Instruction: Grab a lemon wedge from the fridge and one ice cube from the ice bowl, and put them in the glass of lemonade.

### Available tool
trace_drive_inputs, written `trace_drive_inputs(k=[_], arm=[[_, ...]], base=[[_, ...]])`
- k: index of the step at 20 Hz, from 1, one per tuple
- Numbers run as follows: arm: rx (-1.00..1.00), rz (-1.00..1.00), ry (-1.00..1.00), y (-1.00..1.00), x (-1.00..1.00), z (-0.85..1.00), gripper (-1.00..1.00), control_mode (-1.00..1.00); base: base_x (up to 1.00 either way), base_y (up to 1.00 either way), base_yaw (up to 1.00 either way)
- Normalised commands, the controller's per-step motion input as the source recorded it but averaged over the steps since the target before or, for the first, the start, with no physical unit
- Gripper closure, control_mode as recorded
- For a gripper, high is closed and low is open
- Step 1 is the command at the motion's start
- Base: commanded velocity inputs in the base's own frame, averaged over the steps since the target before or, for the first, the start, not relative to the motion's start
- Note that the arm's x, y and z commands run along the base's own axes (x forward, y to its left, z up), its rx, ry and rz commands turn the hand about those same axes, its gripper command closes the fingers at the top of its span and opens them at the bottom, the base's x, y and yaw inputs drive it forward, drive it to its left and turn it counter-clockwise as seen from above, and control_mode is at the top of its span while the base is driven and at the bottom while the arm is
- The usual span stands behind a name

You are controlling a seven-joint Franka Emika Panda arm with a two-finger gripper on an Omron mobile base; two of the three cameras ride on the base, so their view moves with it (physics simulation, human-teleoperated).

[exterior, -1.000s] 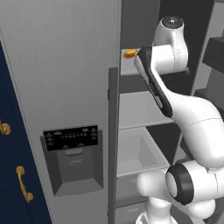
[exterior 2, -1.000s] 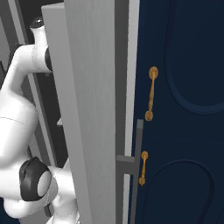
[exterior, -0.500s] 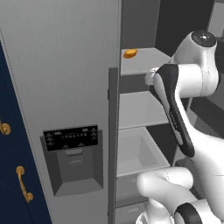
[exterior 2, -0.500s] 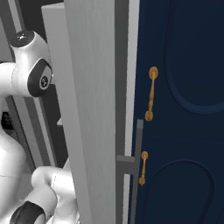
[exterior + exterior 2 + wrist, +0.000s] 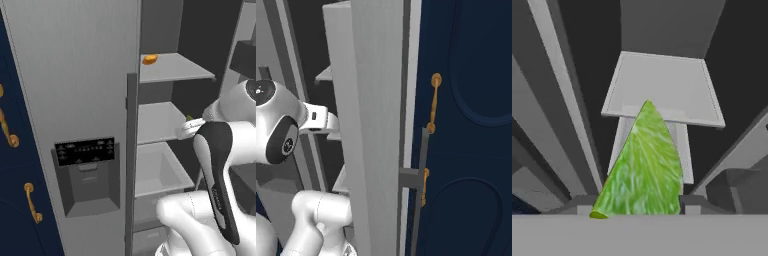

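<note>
Wedge sits pinched in my gripper — green, pointed. Fridge door open — orange item on top shelf

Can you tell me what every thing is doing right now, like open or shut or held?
fridge: right door open, left door shut.
lemon wedge: held between the fingers.
end effector: shut on the lemon wedge.
orange food: lying on the top shelf.
drawer: open-topped, empty.

A faint brushed, matt metal grain is shown on the tall grey fridge door. A smooth matt finish is seen on the pale grey fridge shelves. Glistening, wet-looking pulp is shown on the green wedge-shaped lemon piece. Polished brass is suggested by the golden cabinet handles on smooth navy panels.
</note>
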Motion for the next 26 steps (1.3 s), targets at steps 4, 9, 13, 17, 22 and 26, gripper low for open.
trace_drive_inputs(k=[4, 9, 13, 17, 22, 26], arm=[[0.00, 0.00, 0.00, 0.00, 0.00, 0.00, 1.00, 1.00], [0.00, 0.00, 0.00, 0.00, 0.00, 0.00, 1.00, 1.00], [0.00, 0.00, 0.00, 0.00, 0.00, 0.00, 1.00, 1.00], [0.00, 0.00, 0.00, 0.00, 0.00, 0.00, 1.00, 1.00], [0.00, 0.00, 0.00, 0.00, 0.00, 0.00, 1.00, 1.00], [0.00, 0.00, 0.00, 0.00, 0.00, 0.00, 1.00, 1.00]], base=[[-1.00, 0.38, 0.00], [-1.00, 0.28, 0.00], [-0.58, 0.65, 0.17], [-0.06, 0.71, 0.40], [0.00, 0.58, 0.44], [0.00, 0.46, 0.47]])
